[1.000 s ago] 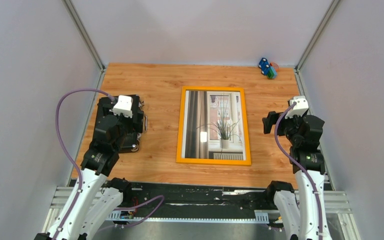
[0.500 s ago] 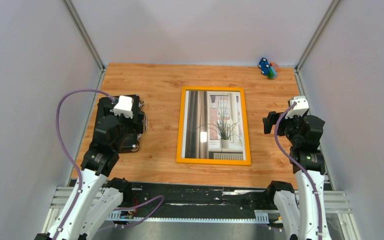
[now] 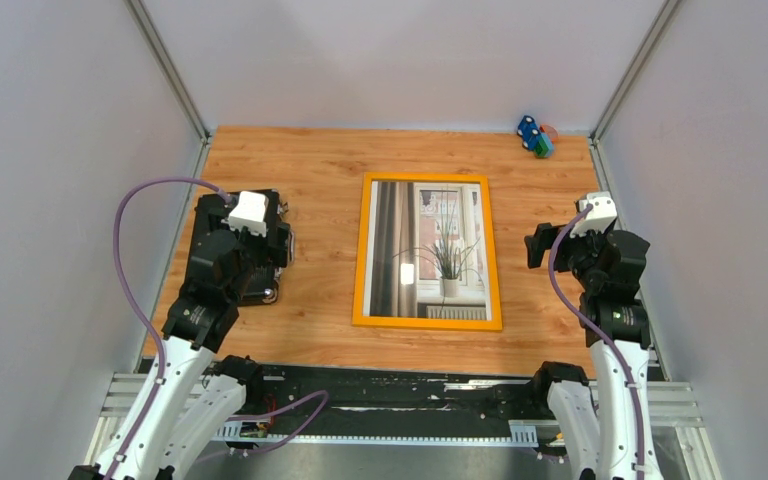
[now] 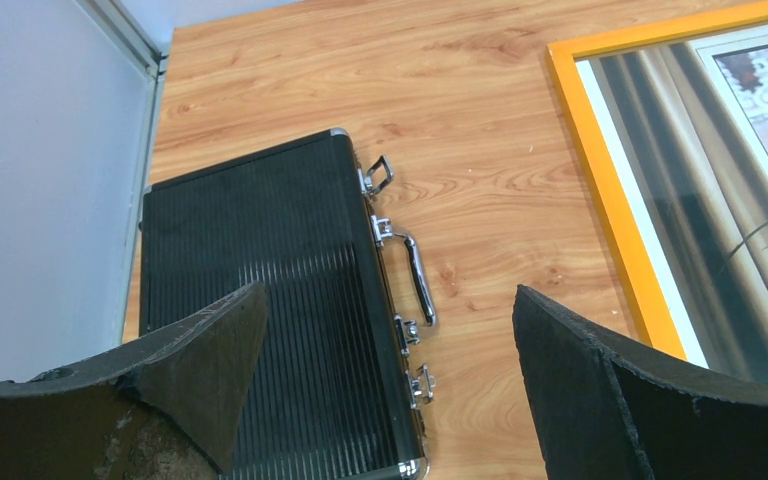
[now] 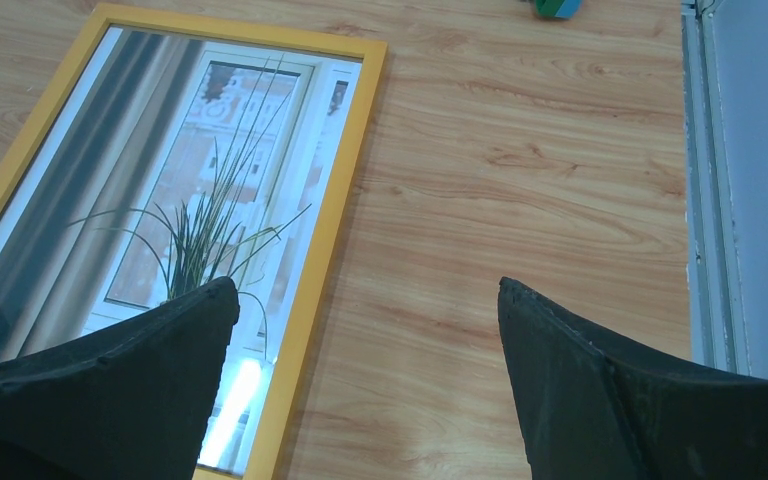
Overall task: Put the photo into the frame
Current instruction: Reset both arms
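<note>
The frame [image 3: 362, 250], thin orange-tan wood, lies flat in the middle of the table. The photo [image 3: 430, 250], a potted plant by a curtained window, lies inside its rails. My left gripper [image 3: 265, 215] hovers open over a black case, well left of the frame. In the left wrist view, the left gripper [image 4: 388, 292] is empty, with the frame's left rail [image 4: 610, 190] and the photo [image 4: 720, 200] at the right. My right gripper [image 3: 570, 240] is open right of the frame. Between the right gripper [image 5: 367, 284] fingers is bare wood, beside the frame [image 5: 335, 200] and photo [image 5: 190, 170].
A black ribbed case [image 4: 250, 300] with chrome latches and handle lies at the left under my left arm [image 3: 203, 212]. A small blue and green toy [image 3: 534, 136] sits at the back right corner. Grey walls close in the table on three sides.
</note>
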`<control>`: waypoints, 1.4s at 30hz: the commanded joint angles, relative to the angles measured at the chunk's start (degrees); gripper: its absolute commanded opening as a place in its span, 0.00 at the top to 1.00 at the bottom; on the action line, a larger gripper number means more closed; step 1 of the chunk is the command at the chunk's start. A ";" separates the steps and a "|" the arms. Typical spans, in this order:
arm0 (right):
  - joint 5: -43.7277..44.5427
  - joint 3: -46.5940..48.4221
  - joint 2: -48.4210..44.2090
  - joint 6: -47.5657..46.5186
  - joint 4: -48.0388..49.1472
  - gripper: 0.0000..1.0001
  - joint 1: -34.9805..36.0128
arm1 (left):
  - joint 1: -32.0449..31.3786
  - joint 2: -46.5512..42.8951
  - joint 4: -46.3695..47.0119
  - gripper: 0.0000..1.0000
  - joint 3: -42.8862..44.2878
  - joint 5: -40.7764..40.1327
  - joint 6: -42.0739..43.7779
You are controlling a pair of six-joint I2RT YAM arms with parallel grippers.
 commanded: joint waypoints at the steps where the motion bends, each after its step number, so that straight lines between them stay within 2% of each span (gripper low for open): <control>1: -0.94 -0.30 -0.32 -0.66 1.79 0.00 -0.32 | 0.32 -0.13 2.37 0.00 -0.32 0.53 -0.06; 42: -1.49 -0.53 -0.56 -0.75 1.78 0.00 -0.32 | 0.39 -0.52 2.30 0.00 -0.87 2.10 0.22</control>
